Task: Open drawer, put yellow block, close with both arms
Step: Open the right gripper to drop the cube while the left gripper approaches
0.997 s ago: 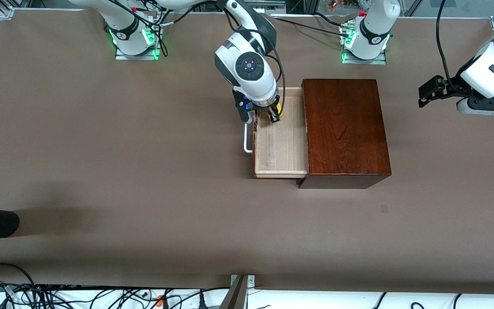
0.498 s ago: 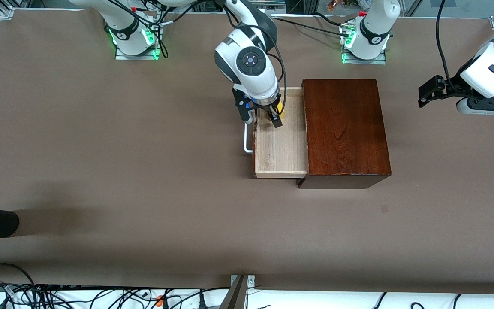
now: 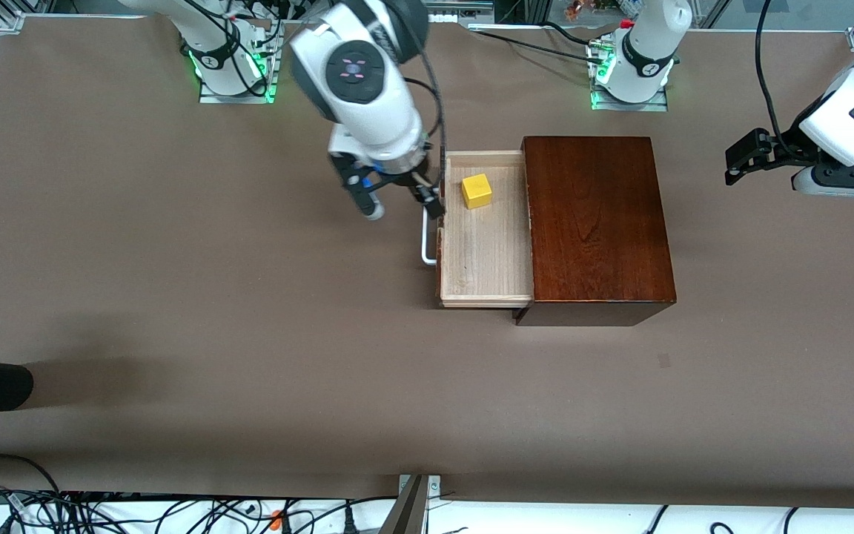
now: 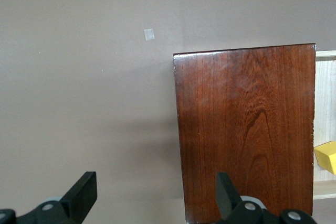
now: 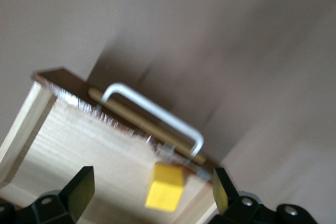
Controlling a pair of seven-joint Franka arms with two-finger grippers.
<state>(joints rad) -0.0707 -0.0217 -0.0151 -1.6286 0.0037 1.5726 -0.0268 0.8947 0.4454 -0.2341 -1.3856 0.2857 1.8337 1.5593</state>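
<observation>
Table point(image 3: 175, 297): brown, bare where shown.
Box point(image 3: 594, 222): glossy red-brown; risk of sliding toward the left arm's end if drawer shoved unbraced.
Drawer point(image 3: 482, 252): pulled out toward the right arm's end; may jam if pushed off-centre. Inner part hidden in box.
Left gripper point(image 4: 152, 198): fingers spread, empty, waiting in the air past the box at the left arm's end; only fingertips shown in wrist view.
Right gripper point(image 3: 401, 202): fingers spread, empty, over table just beside handle point(image 3: 427, 237); could snag it.
Block point(image 3: 477, 190): in drawer, farther corner, resting loose; could shift on closing.
</observation>
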